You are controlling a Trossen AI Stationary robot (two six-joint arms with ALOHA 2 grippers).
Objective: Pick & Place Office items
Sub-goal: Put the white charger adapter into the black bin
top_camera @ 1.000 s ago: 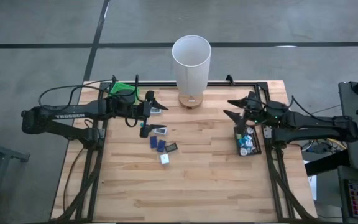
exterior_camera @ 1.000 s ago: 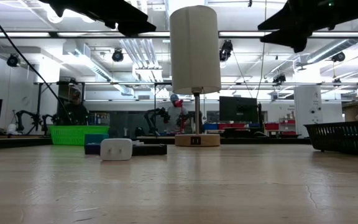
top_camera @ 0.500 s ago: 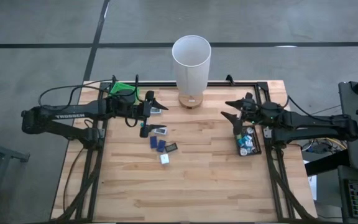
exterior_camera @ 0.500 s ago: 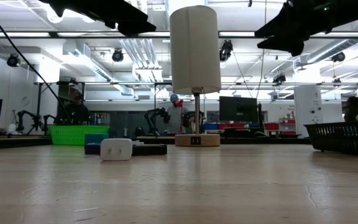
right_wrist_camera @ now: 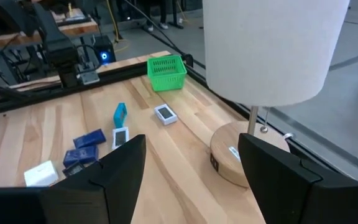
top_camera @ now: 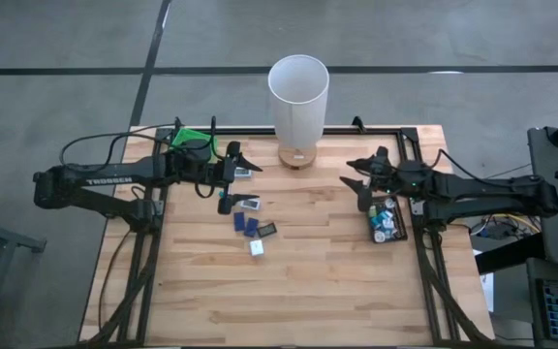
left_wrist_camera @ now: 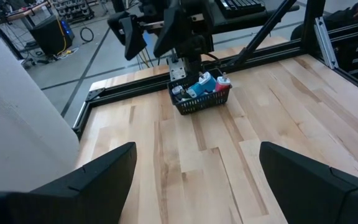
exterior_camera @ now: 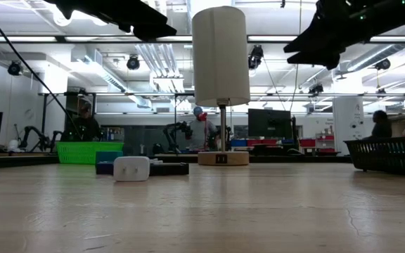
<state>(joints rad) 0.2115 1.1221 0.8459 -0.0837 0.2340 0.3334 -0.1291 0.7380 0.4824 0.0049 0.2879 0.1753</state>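
tabletop [top_camera: 308, 271] | right gripper [top_camera: 360, 178] now shifted left off the black basket [top_camera: 387, 219], jaws spread, empty, likely heading for another pick | left gripper [top_camera: 236, 163] waiting far left, jaws spread | office items [top_camera: 252, 225] left of centre

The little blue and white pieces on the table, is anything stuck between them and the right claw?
Nothing visible blocks them. Bare table lies between the right gripper and the office items. The lamp stands off to one side.
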